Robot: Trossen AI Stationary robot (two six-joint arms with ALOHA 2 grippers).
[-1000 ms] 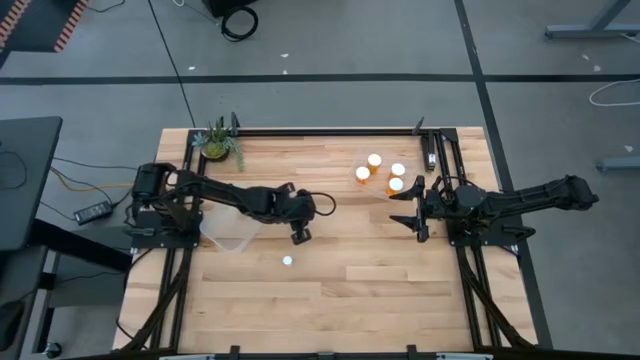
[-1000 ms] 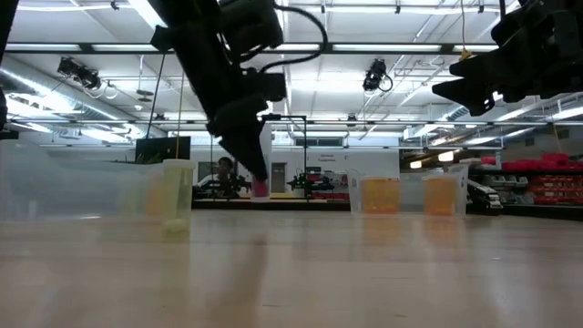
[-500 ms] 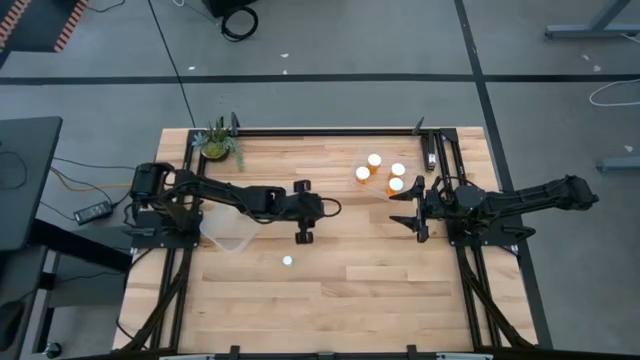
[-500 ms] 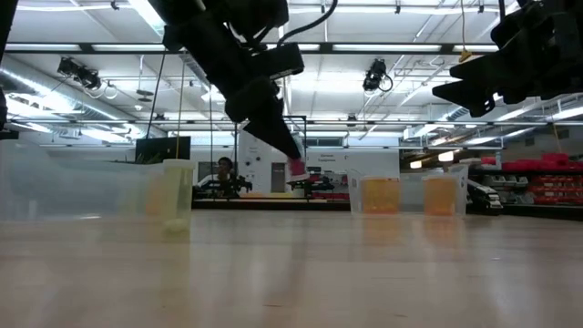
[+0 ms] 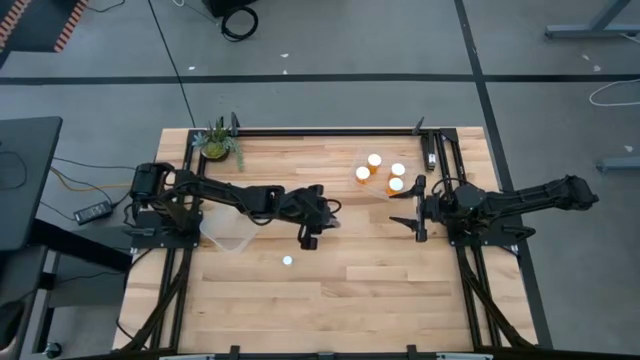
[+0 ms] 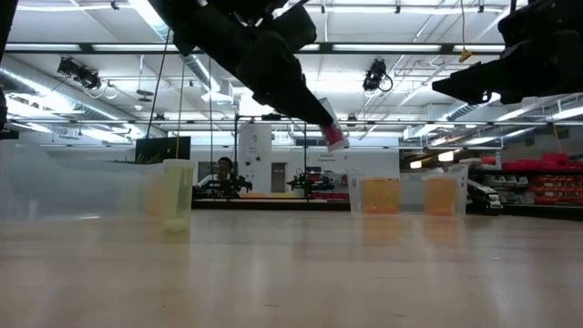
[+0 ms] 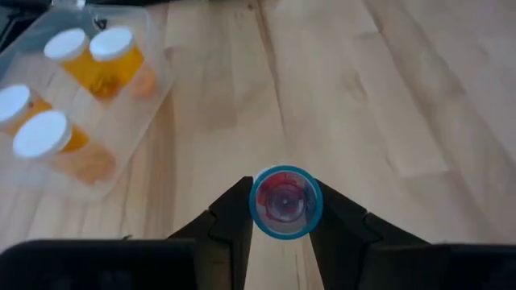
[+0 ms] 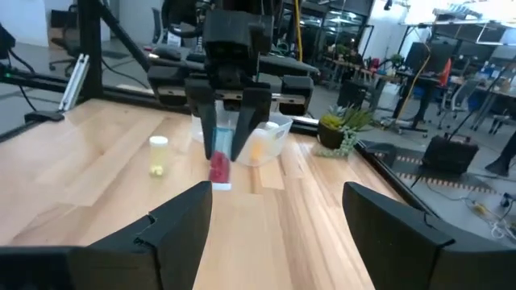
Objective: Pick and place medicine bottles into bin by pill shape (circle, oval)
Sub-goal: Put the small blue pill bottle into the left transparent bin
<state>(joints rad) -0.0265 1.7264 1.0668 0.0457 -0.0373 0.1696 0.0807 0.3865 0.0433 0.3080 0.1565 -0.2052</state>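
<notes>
Left wrist view is showing the left gripper (image 7: 284, 211) clamping a small bottle (image 7: 285, 202) of red pills above the worktop (image 7: 387, 97). The right gripper (image 5: 413, 207) is waiting wide and empty. I am advising level carriage, releasing only once squarely over the bin (image 7: 121, 121).

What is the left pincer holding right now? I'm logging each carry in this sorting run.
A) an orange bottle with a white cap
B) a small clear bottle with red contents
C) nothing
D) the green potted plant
B: the left pincer is clamped on a small clear bottle with red contents, carried above the wooden table.
</notes>
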